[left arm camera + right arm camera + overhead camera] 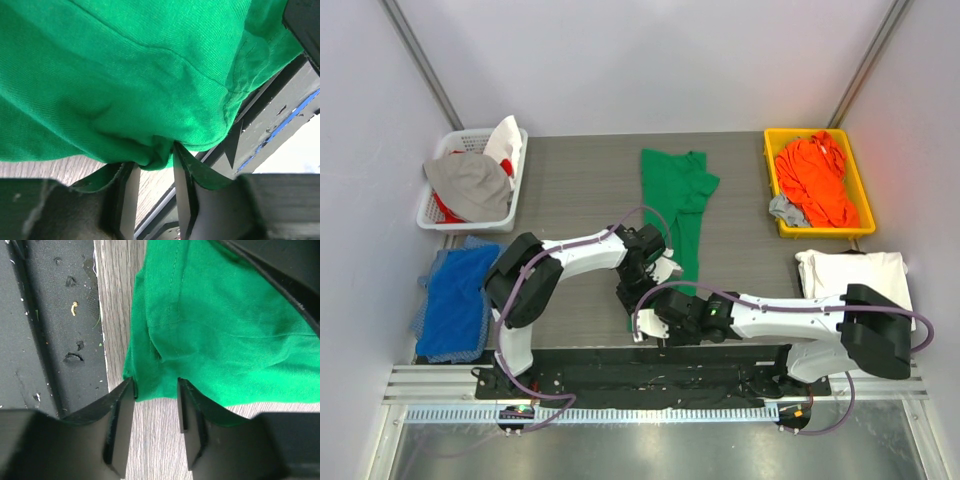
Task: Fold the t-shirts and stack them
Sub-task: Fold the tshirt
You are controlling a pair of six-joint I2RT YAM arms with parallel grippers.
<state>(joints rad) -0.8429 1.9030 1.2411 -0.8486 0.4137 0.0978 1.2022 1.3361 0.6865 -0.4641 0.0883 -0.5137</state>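
A bright green t-shirt (678,190) lies folded into a long strip down the middle of the table. My left gripper (658,268) is at its near part. In the left wrist view a bunched fold of the green t-shirt (125,75) sits between the tips of the left gripper (155,157), whose jaws still stand apart. My right gripper (650,325) is at the shirt's near end. Its open jaws (156,385) straddle the hem corner of the green t-shirt (215,325), which lies flat on the wood. A folded white t-shirt (850,270) rests at the right. An orange t-shirt (815,180) lies crumpled in a yellow bin (772,180).
A white basket (430,215) at the back left holds grey, white and red clothes. A blue cloth (460,295) lies at the left edge. The black base rail (650,360) runs along the near table edge, close to both grippers.
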